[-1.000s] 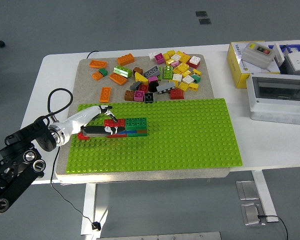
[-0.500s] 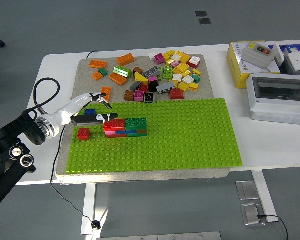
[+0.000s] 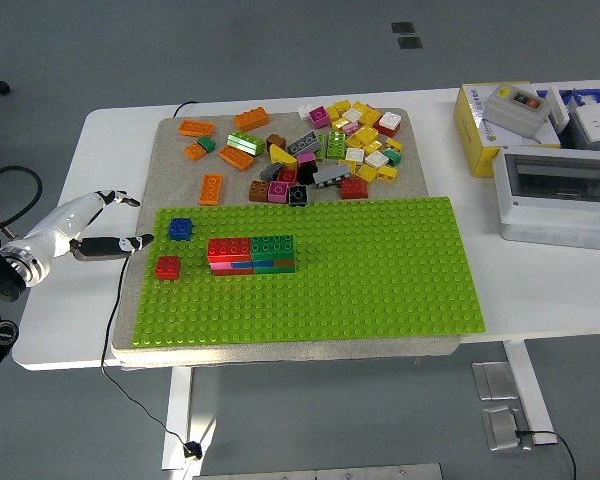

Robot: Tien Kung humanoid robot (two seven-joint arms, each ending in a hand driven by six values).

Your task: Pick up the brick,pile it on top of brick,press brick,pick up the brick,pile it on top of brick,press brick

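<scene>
fingers spread, empty | left hand beside baseplate | bricks stacked

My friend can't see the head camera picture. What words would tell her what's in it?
A robot's left hand, open and empty, hovers beside a green baseplate holding a stack of red and green bricks, a blue brick and a red brick. Loose bricks lie behind.

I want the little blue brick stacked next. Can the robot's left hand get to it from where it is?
Probably yes. The left hand hangs open just off the green board's left edge, holding nothing. The blue brick sits alone near that edge, studs up, with only bare board between them. The red brick is well clear of it.
</scene>
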